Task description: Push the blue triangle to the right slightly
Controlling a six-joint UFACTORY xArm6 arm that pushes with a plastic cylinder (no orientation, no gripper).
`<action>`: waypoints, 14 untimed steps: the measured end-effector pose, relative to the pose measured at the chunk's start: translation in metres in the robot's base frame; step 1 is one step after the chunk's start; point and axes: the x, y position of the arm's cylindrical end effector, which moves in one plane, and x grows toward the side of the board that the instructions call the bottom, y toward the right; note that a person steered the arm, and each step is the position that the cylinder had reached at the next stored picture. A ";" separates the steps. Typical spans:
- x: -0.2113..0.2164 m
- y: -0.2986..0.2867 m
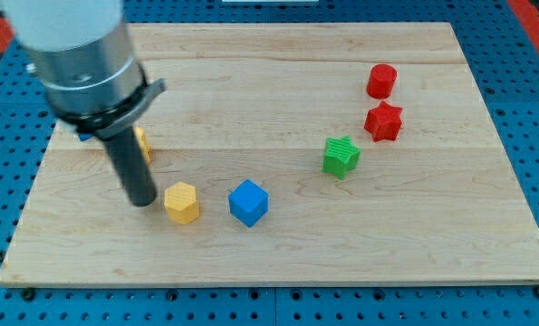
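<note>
A small piece of a blue block shows at the view's left, mostly hidden under the arm's grey body; its shape cannot be made out. My tip rests on the wooden board, below and to the right of that blue piece. The tip stands just left of a yellow hexagonal block, very close to it. A blue cube lies further right of the yellow hexagon.
A second yellow block sits partly behind the rod. A green star, a red star and a red rounded block lie at the view's right. The board lies on a blue pegboard.
</note>
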 end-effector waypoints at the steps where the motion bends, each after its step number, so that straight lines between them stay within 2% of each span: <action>1: -0.042 -0.079; 2: -0.112 -0.107; 3: -0.127 -0.109; 5: -0.127 -0.061; 7: -0.164 -0.040; 8: -0.177 0.010; 9: -0.156 0.054; 10: -0.151 -0.001; 11: -0.139 -0.020; 12: -0.135 0.031; 13: -0.125 0.132; 14: -0.062 0.074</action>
